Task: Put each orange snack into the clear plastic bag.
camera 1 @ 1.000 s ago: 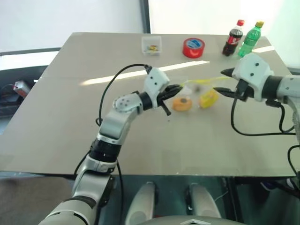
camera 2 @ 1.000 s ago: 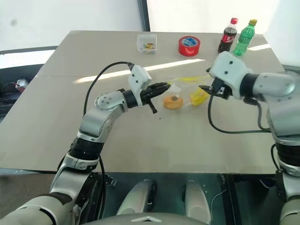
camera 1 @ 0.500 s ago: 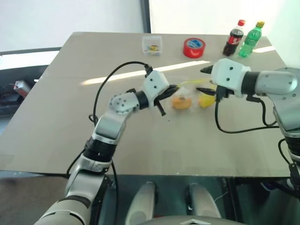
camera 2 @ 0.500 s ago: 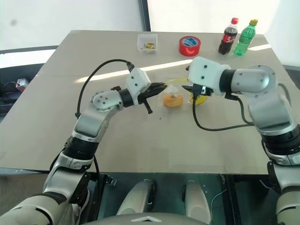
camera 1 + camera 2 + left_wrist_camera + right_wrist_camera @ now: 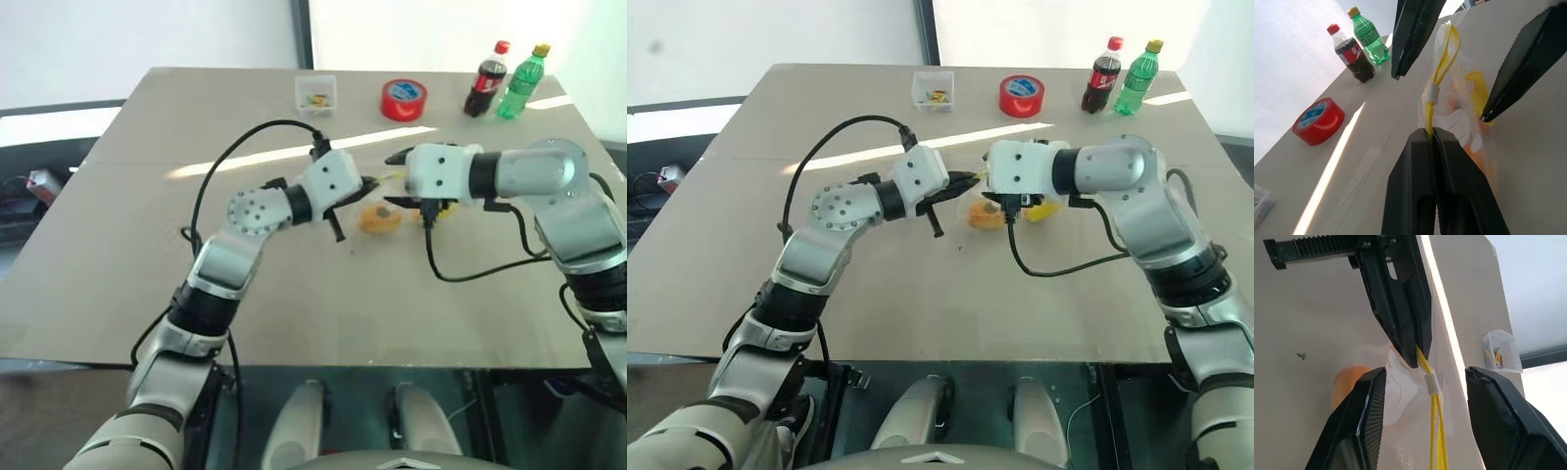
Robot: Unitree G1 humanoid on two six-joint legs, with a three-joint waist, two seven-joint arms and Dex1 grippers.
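Because the left gripper (image 5: 1432,134) has its fingers clamped on the bag's (image 5: 1462,112) yellow strip (image 5: 1442,58) to steady it, the right gripper (image 5: 1425,377) straddles that strip, fingers apart, likely to seal the bag around the orange snacks (image 5: 380,217).

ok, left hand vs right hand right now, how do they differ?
The left hand is shut, pinching the yellow seal strip of the clear plastic bag. The right hand is open, its fingers astride that strip without gripping it. The left points roughly level, the right tilts downward. Both meet at the bag's edge.
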